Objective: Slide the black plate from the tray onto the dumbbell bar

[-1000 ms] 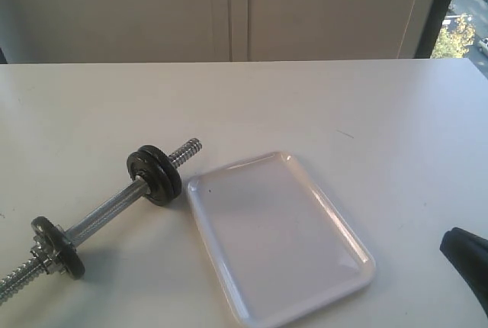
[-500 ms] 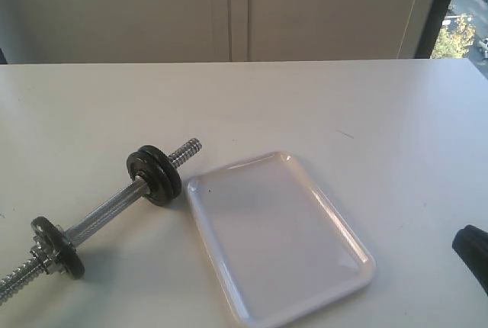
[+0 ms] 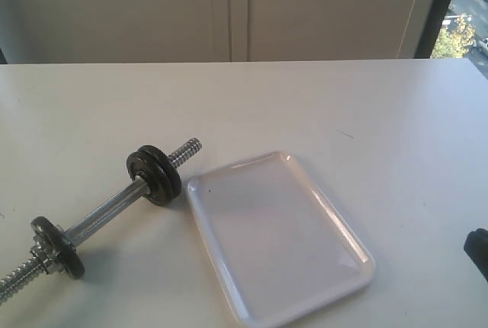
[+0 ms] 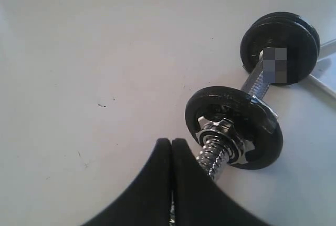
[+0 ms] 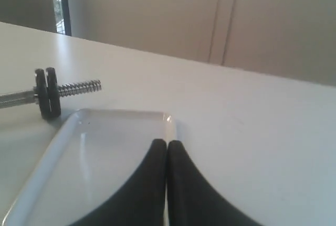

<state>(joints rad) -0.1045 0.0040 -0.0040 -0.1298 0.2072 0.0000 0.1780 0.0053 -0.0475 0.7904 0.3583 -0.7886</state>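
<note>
The dumbbell bar (image 3: 107,210) lies slantwise on the white table, left of the tray (image 3: 278,240), which holds nothing. Two dark discs sit side by side near its upper threaded end. The outer, deeper-black one is the black plate (image 3: 169,181), also seen in the right wrist view (image 5: 52,99). A third disc (image 3: 59,248) with a chrome nut sits near the bar's lower end. My left gripper (image 4: 171,141) is shut and empty, just beside that lower threaded end (image 4: 214,157). My right gripper (image 5: 167,143) is shut and empty, well to the right of the tray.
Only a dark tip of the right arm (image 3: 479,252) shows at the exterior view's right edge. A pale wall runs behind the table, with a window strip (image 3: 457,27) at the far right.
The right arm has drawn back to the right, and now only its tip shows in the exterior view. The bar, the discs and the tray have not moved.
</note>
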